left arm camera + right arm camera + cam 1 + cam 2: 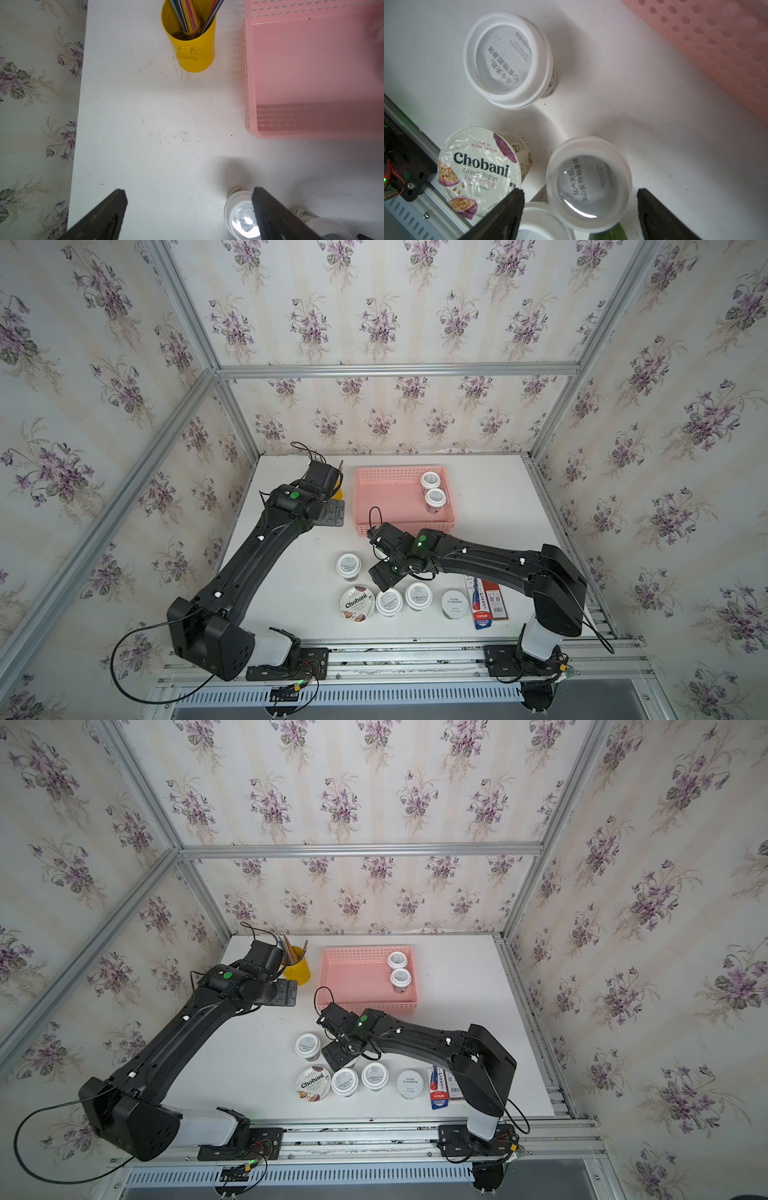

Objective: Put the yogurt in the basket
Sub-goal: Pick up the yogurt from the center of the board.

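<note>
— Which step is in hand?

— Picking cup 3. 2 yogurt cups (430, 480) already stand in the pink basket (399, 468), at its right end. 6 more sit on the table (291, 572), toward the front edge.

— And the right gripper (579, 193)?

— Open wide, holding nothing. Its jaws flank a white-lidded cup (588, 182) without touching it, near the Chobani cup (477, 172).

— Next move?

— Probably lower, close on the cup's sides below the lid and lift straight up so the neighbours aren't knocked. Then carry it over the basket wall.

— The left gripper (189, 192)?

— Open too, empty, over bare table near the pencil cup (193, 47).
</note>
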{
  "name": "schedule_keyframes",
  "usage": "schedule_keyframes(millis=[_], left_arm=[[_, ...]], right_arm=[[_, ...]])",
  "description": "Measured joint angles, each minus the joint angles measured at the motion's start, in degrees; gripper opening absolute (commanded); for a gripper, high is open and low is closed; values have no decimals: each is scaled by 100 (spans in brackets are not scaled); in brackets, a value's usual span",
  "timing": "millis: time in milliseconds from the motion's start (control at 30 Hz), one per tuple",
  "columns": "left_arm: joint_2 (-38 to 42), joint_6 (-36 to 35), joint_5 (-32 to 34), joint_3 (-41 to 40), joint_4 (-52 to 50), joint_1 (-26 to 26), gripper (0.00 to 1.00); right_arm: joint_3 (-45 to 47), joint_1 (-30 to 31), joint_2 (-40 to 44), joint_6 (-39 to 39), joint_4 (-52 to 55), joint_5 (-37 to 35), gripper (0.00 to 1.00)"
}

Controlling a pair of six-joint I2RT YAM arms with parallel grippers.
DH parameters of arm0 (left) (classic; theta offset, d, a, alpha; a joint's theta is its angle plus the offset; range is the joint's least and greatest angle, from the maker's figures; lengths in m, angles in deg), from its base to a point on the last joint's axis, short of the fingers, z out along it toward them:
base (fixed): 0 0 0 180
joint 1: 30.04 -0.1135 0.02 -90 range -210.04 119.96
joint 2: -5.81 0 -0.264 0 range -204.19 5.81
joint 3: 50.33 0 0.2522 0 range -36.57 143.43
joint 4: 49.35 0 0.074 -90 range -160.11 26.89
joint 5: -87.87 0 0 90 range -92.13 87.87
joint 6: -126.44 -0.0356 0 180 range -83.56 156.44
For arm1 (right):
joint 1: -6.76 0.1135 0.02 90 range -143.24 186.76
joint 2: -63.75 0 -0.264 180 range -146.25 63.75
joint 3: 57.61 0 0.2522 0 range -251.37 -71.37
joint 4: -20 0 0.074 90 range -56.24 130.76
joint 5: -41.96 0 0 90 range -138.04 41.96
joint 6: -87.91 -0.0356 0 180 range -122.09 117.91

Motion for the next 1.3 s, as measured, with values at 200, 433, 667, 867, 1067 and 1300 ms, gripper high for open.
schedule_keyframes(millis=[200,433,667,867,1067,1300], left_arm=[[0,0,-7,0,0,0,99],[9,0,-7,0,0,-2,99],[50,0,-9,0,0,-4,99],[79,0,-13,-20,2,-7,99],[127,-2,-7,-28,2,-7,99],[142,-9,-9,-31,4,-20,99]], right_arm=[[-20,0,-103,0,66,-212,84],[-33,4,-186,2,155,-422,81],[-42,-4,-197,2,199,-656,80],[-20,-87,-197,0,225,-745,80],[-48,-107,-175,0,240,-745,85],[-74,-109,-96,-55,170,-472,93]])
